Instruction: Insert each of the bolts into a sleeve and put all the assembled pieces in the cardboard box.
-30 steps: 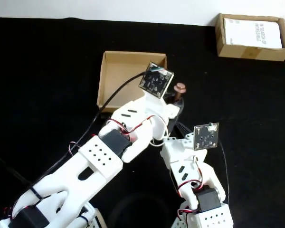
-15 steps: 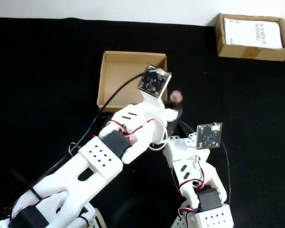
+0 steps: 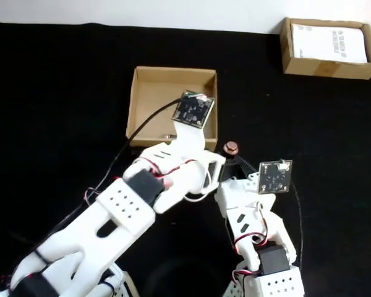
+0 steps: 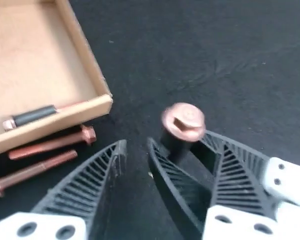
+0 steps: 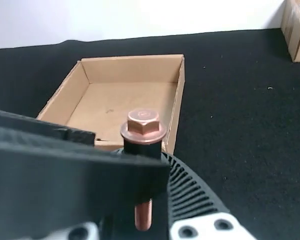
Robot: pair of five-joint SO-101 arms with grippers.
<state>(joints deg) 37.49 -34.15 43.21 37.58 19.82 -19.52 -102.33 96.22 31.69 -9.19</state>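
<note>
A copper bolt stands upright in a black sleeve, its threaded end poking out below. My right gripper is shut on that sleeve, just off the near right corner of the cardboard box. The bolt head shows between the two wrists. My left gripper hangs open with the held piece between its fingers. One assembled piece lies inside the box. Two loose bolts lie on the black table just outside the box's front wall.
A second cardboard box holding a white sheet sits at the far right corner. The black table surface stretches open to the left of the box and to the right of the arms. A white strip runs along the far edge.
The bolt head has shifted nearer to the arms' bases, closer to the right wrist. The left gripper has moved nearer to the arms' bases, just off the box's corner.
</note>
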